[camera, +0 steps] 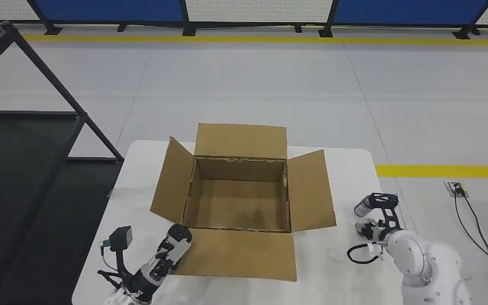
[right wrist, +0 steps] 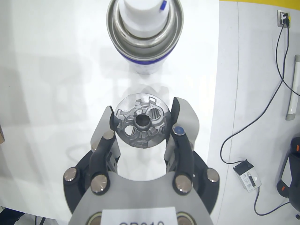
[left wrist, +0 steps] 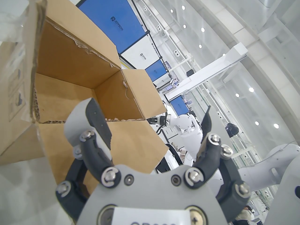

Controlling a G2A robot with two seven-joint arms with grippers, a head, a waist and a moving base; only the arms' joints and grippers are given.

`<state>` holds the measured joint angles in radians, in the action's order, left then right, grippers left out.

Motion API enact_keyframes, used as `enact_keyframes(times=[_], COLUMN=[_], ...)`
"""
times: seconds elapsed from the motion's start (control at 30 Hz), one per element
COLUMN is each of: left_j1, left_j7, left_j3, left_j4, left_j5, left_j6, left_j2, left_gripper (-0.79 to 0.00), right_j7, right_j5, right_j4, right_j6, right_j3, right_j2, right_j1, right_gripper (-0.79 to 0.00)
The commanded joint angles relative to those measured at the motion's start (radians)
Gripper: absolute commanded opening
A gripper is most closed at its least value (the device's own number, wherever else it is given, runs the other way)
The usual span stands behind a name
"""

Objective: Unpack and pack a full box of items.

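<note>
With right gripper [right wrist: 143,113], clamp onto round grey toothed metal disc [right wrist: 140,124], on white table [right wrist: 46,71] just beside upright white-capped spray can [right wrist: 144,24], lift straight, clear of can, into open brown cardboard box [camera: 240,169]; mind left gripper [left wrist: 150,115], spread wide beside box.

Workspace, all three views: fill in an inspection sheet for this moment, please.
Surface: white table.
Job's things: cardboard box open, four flaps out, no items visible inside; spray can upright on the table; metal disc beside it.
Clutter: nothing seen.
Hands: left hand open, holding nothing, near the box's front flap; right hand half open around the metal disc.
Cables: black cable on the floor, from a socket to an adapter.
Surroundings: blue panels, yellow floor line, black frame.
</note>
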<state>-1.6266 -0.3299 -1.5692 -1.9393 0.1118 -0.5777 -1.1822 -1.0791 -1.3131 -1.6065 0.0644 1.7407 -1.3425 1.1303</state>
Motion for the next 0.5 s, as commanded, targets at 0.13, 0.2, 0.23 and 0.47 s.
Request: enact_keyframes(times=[0.13,0.2,0.23,0.47], left_j1=[0.000,0.000,0.000,-0.004], left_j7=[0.000,0.000,0.001,0.017], left_j3=[0.000,0.000,0.000,-0.004], left_j4=[0.000,0.000,-0.001,-0.004], left_j5=[0.000,0.000,0.000,-0.003], left_j6=[0.000,0.000,0.002,0.002], left_j2=[0.000,0.000,0.000,0.000], left_gripper=[0.000,0.000,0.000,0.000], right_j7=[0.004,0.017,0.025,0.090], right_j5=[0.026,0.069,0.098,0.276], right_j4=[-0.073,-0.117,-0.140,-0.299], right_j6=[-0.012,-0.007,0.003,0.095], right_j3=[0.023,0.037,0.046,0.082], right_j2=[0.007,0.009,0.009,0.015], right_j1=[0.027,0.043,0.055,0.143], right_gripper=[0.000,0.000,0.000,0.000])
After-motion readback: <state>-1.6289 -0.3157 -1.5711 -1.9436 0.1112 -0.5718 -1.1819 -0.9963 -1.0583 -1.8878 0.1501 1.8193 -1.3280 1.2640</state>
